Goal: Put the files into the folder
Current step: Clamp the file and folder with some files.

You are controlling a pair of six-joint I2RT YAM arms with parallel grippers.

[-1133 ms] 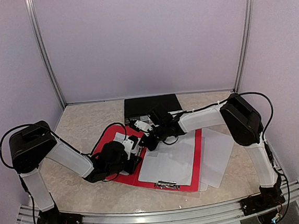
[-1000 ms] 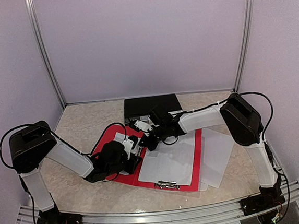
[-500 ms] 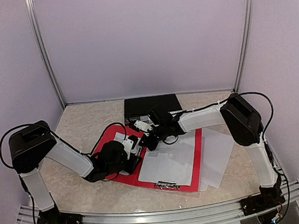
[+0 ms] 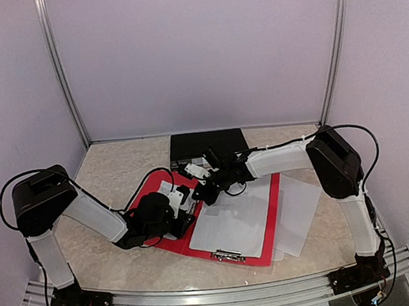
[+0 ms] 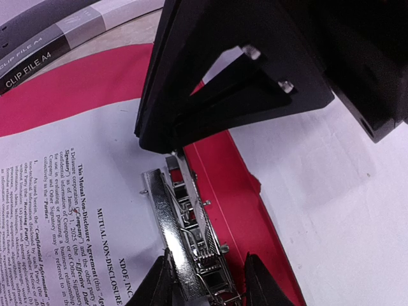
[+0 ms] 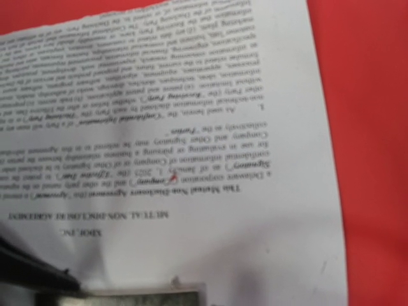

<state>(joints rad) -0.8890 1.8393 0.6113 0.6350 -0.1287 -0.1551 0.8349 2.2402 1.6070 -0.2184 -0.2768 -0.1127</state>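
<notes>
The red folder lies open on the table. A printed file rests on its left half, seen close in the right wrist view. Blank white files cover the right half, and more white files lie past the folder's right edge. The left gripper has its jaws either side of the folder's metal clip, shut on it. The right gripper is shut, its tip at the far end of the clip's raised metal bar. Its own fingers do not show in the right wrist view.
A black box labelled "CLIP FILE A4" lies just behind the folder. A second metal clip sits at the folder's near edge. Both arms meet over the folder's middle. The enclosure walls stand close on all sides.
The right arm's elbow has lifted and its gripper shifted slightly right; the folder's right half with its sheets has shifted a little. The left arm has not moved.
</notes>
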